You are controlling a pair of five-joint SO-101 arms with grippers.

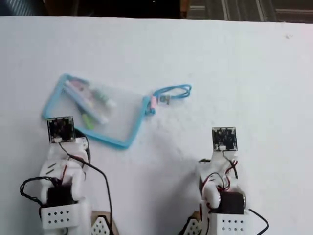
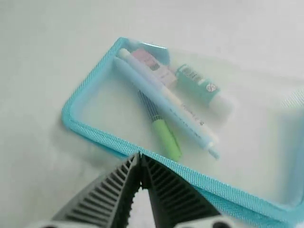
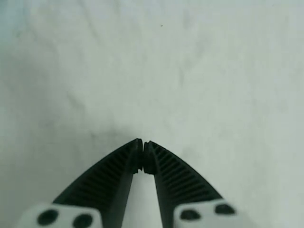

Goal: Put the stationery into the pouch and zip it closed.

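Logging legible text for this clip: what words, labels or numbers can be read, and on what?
Glue stick inside the pouch: dark marks on its teal label, too blurred to read.
Blue pen: small print along the barrel, too small to read.
No other print can be made out.

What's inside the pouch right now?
Through the clear side of the pouch: a pale blue pen, a green-ended pen crossing beneath it, a pink block and a teal-and-white tube. The blue pen covers part of the green one.
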